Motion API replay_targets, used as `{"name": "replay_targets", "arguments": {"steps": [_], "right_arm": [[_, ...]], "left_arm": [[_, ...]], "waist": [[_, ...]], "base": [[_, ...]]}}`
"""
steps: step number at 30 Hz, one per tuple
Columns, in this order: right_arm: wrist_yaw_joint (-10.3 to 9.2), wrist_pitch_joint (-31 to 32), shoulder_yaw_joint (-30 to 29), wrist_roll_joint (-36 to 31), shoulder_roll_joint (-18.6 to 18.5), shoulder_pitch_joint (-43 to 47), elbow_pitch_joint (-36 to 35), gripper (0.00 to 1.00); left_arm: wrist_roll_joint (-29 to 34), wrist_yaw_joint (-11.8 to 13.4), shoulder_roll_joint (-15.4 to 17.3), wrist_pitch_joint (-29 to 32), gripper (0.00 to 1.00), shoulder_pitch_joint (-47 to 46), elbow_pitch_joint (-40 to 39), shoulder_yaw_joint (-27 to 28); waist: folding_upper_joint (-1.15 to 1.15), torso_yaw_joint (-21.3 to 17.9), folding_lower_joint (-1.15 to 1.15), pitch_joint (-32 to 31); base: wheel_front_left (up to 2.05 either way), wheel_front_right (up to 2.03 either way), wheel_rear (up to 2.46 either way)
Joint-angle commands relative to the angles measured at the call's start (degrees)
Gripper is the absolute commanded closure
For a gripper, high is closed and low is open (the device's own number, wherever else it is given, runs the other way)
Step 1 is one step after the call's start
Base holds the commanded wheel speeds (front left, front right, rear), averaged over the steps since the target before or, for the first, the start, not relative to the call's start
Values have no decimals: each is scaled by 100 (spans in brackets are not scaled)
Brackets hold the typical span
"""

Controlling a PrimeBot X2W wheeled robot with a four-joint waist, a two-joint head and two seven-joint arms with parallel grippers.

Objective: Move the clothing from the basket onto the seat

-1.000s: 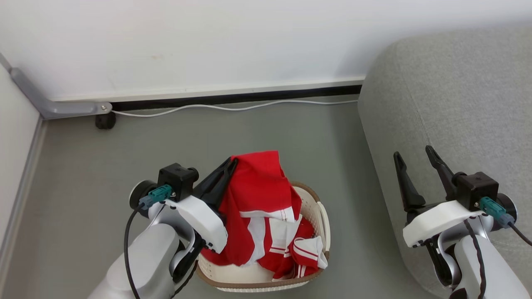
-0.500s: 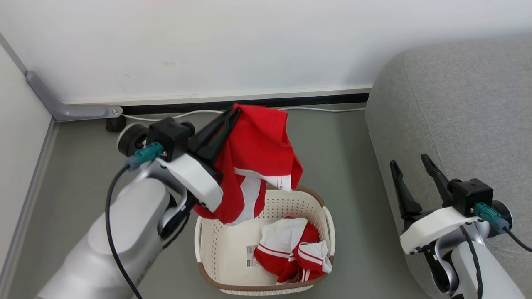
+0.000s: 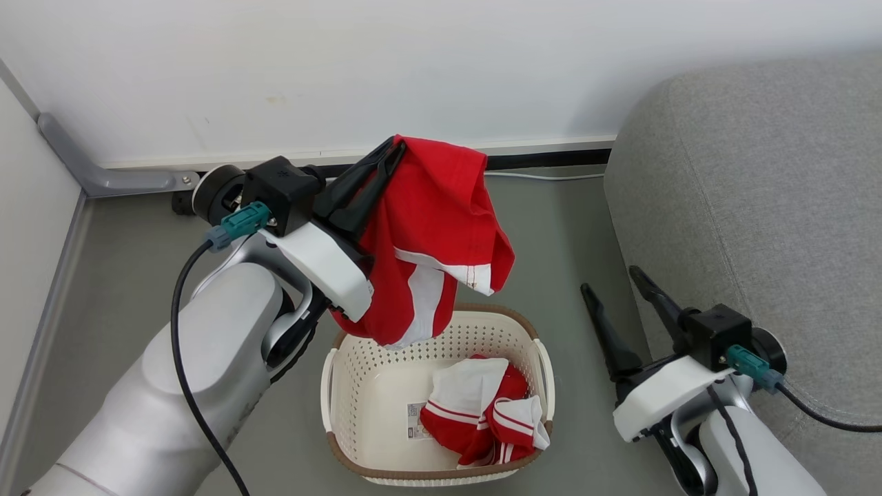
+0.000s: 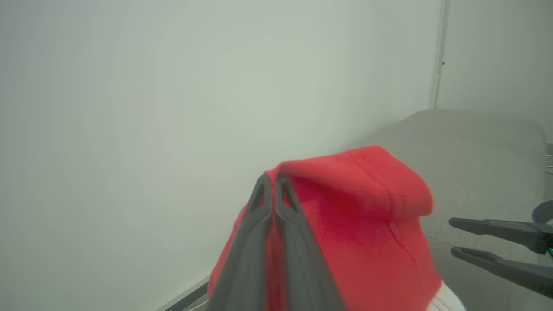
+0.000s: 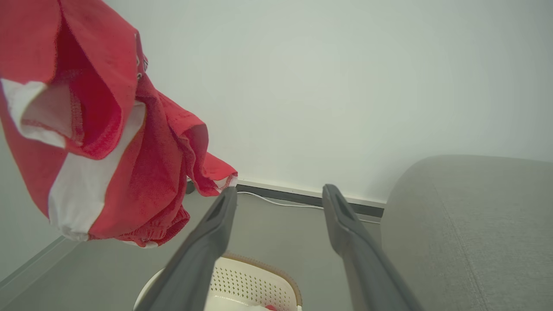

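My left gripper (image 3: 396,145) is shut on a red garment with white panels (image 3: 441,207), holding it in the air above the basket (image 3: 358,375). In the left wrist view the gripper's (image 4: 271,179) closed fingers pinch the garment's (image 4: 367,207) top fold. More red-and-white clothing (image 3: 482,413) lies bunched in the basket's right half beside a barcode sticker. My right gripper (image 3: 610,280) stands open and empty between the basket and the grey seat (image 3: 758,172). From the right wrist view, the right gripper (image 5: 280,190) points at the wall, with the hanging garment (image 5: 108,129) to its left and the basket (image 5: 242,280) below.
A white wall with dark skirting runs behind, and a white cable (image 3: 537,176) lies along it on the grey floor. A grey metal bracket (image 3: 103,180) sits at the left corner. The seat (image 5: 475,224) rises close on the right.
My left gripper has lifted the red garment up out of the basket, uncovering the basket floor and the other clothing. The right gripper has shifted left, off the seat's edge.
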Motion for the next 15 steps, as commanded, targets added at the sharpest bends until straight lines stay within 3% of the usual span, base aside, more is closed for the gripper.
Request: {"name": "replay_targets", "arguments": {"steps": [1,9,15], "right_arm": [[40,-35,388,172,-40,-226,-193,0],[40,-35,1780,776,-147,-693,-234,0],[40,-35,2392,1091,-108,-1060,-111,0]], "left_arm": [[-46,-3,141,-49,100,-385,-109,187],[-106,-3,49,-54,100,-467,-145,109],[-86,-3,-14,-56,100,-531,-152,33]], "waist": [[0,12,0,5],[0,78,0,54],[0,151,0,73]], "base": [[0,0,0],[0,0,0],[0,0,0]]}}
